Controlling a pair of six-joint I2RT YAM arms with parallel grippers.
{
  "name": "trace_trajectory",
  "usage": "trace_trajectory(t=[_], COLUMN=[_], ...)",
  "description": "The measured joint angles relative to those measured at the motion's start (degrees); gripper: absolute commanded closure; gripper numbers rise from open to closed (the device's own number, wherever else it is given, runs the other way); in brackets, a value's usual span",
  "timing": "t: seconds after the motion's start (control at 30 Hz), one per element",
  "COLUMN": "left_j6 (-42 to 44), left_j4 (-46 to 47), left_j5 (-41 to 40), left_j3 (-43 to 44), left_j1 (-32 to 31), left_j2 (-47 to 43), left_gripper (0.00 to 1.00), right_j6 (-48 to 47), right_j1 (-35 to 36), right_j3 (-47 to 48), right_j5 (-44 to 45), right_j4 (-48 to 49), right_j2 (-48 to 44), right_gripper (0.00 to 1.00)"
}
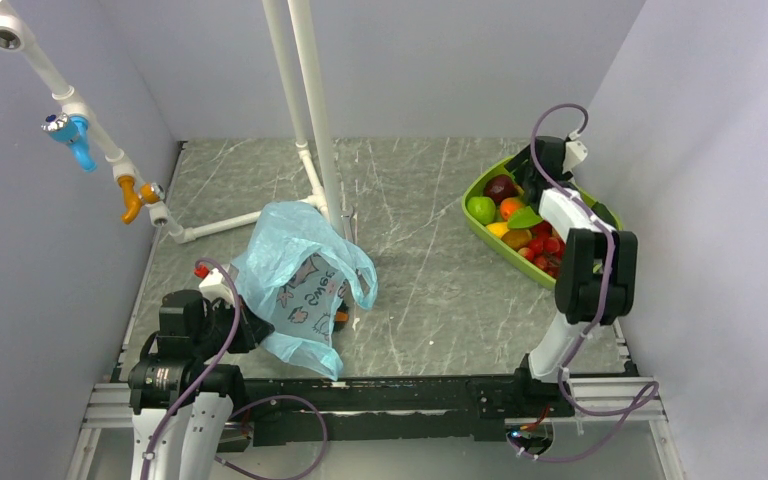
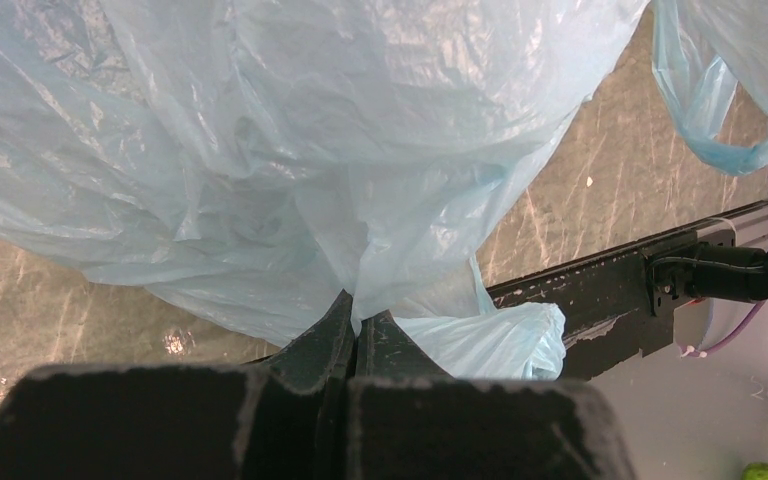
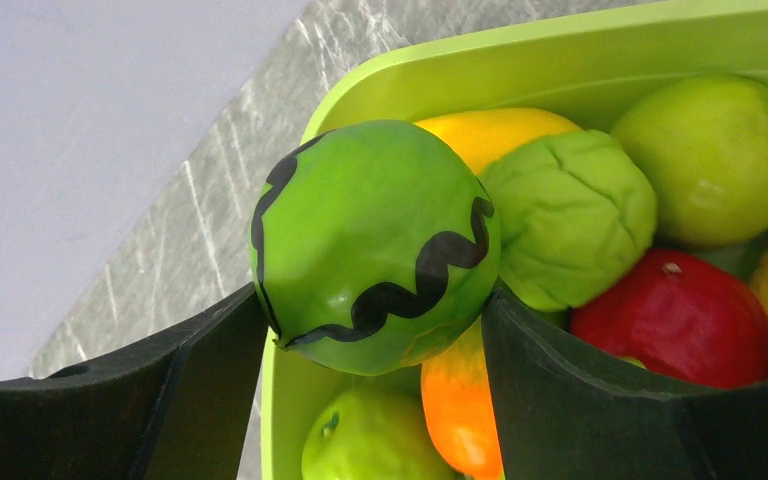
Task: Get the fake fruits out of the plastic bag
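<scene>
Your right gripper (image 3: 375,335) was clamped on the striped melon (image 3: 375,240), one finger pressed against each side of it. You held it at a corner of the lime-green tray (image 3: 520,55), close in front of the other fake fruits (image 1: 515,225) piled there: a yellow one, a knobbly green one (image 3: 570,215), a smooth green one (image 3: 720,160), a red one (image 3: 675,315) and an orange one (image 3: 460,410).

Your left gripper (image 2: 357,322) had its jaws pinched together on a fold of the plastic bag (image 2: 260,150). From that pinch the thin blue film rose and spread in crinkles. From above, the bag stood crumpled on the left of the grey marbled table (image 1: 440,290), just beside the foot of the white pipe stand (image 1: 305,100) and well apart from the tray on the right. A small spot of orange showed at the bag's lower edge, too small to identify.
</scene>
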Motion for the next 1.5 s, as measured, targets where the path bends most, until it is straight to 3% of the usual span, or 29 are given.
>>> trace_trajectory(t=[0.13,0.37,0.6,0.83,1.0,1.23,1.33,1.5], left_j6=[0.0,0.0,0.0,0.0,0.0,0.0,0.0,0.0], left_j4=[0.0,0.0,0.0,0.0,0.0,0.0,0.0,0.0], left_j5=[0.0,0.0,0.0,0.1,0.1,0.2,0.2,0.3], left_j3=[0.0,0.0,0.0,0.0,0.0,0.0,0.0,0.0], left_j1=[0.0,0.0,0.0,0.1,0.3,0.4,0.4,0.4], left_j2=[0.0,0.0,0.1,0.2,0.5,0.8,0.8,0.8], left_gripper=[1.00,1.00,1.00,1.00,1.00,1.00,1.00,1.00], right_j6=[-0.6,-1.5,-2.5,-3.4,-4.6,-8.6,-10.5,-12.1], right_j1=[0.1,0.1,0.2,0.8,3.8,18.3,22.9,34.1], right_j3=[2.8,4.0,4.1,-0.3,-8.3,-28.8,-35.3,-44.6], right_j5=[-0.6,-0.2,-0.8,-1.4,-0.3,-0.3,-3.5,-9.8], right_j4=[-2.2,-2.3,-2.7,-3.0,-3.0,4.9,8.3,11.2], right_j2=[3.3,4.6,5.0,0.2,-11.7,-38.6,-44.2,-47.8], right_gripper=[0.73,0.24,0.03,0.01,0.01,0.07,0.16,0.22])
